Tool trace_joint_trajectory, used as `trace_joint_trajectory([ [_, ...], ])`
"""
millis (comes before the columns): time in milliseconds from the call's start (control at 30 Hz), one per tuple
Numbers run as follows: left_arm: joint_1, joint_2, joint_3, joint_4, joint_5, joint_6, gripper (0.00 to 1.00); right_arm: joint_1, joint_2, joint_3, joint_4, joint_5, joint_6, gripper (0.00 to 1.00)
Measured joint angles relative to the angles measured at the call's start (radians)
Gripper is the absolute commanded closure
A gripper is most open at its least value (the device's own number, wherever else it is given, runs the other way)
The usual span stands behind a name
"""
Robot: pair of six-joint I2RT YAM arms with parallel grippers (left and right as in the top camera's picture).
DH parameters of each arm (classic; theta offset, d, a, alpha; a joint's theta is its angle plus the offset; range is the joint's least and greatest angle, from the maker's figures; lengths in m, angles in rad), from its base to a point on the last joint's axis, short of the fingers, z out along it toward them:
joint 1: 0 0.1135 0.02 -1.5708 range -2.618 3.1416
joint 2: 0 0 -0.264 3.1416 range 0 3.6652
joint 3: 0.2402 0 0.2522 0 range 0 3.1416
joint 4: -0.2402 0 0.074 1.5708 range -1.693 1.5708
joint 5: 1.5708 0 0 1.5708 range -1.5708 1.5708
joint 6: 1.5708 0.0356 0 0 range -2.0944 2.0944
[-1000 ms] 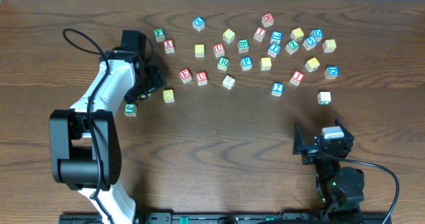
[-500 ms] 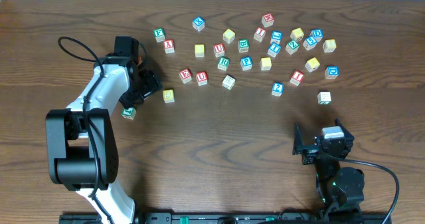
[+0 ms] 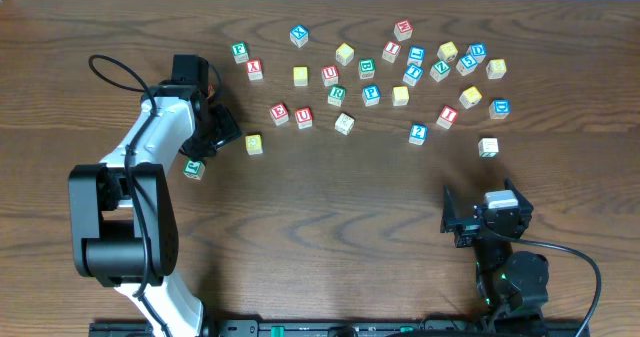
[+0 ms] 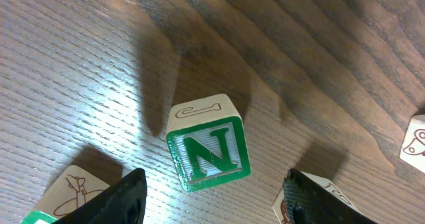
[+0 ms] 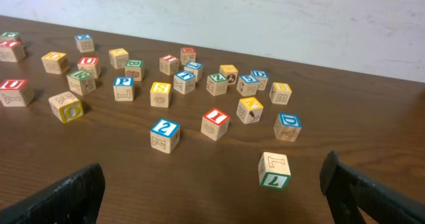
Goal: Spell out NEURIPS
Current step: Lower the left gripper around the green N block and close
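Note:
In the left wrist view the green N cube [image 4: 209, 151] lies face up on the table. It sits between my left gripper's [image 4: 214, 179] two dark fingers and a little beyond their tips, with a gap on each side. That gripper is open. Overhead, the left gripper [image 3: 218, 132] hangs over this spot and hides the N. To its right the red E cube [image 3: 279, 112] and red U cube [image 3: 304, 117] sit side by side. The blue P cube [image 3: 371, 95] and red I cube [image 3: 447, 115] lie among the scattered cubes. My right gripper [image 3: 480, 217] [image 5: 212, 197] is open, holding nothing.
A green-faced cube [image 3: 193, 168] lies just left of the left gripper and a yellow cube [image 3: 254, 144] just right of it; both show beside the fingers in the left wrist view. A red A cube [image 3: 254, 69] lies behind. A cube marked 7 [image 5: 274, 171] lies near the right gripper.
The left arm and its gripper head shifted a little to the left, then held still. The right arm has not moved.

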Motion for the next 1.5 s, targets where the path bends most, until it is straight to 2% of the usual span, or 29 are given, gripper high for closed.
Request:
trace_joint_trajectory([
  [700, 0.0, 0.0, 0.0, 0.023, -0.021, 0.004, 0.43, 0.0, 0.0, 0.0, 0.0, 0.0, 0.0, 0.01],
  [1400, 0.0, 0.0, 0.0, 0.053, -0.05, 0.004, 0.44, 0.0, 0.0, 0.0, 0.0, 0.0, 0.0, 0.01],
  [1500, 0.0, 0.0, 0.0, 0.053, -0.05, 0.004, 0.47, 0.0, 0.0, 0.0, 0.0, 0.0, 0.0, 0.01],
])
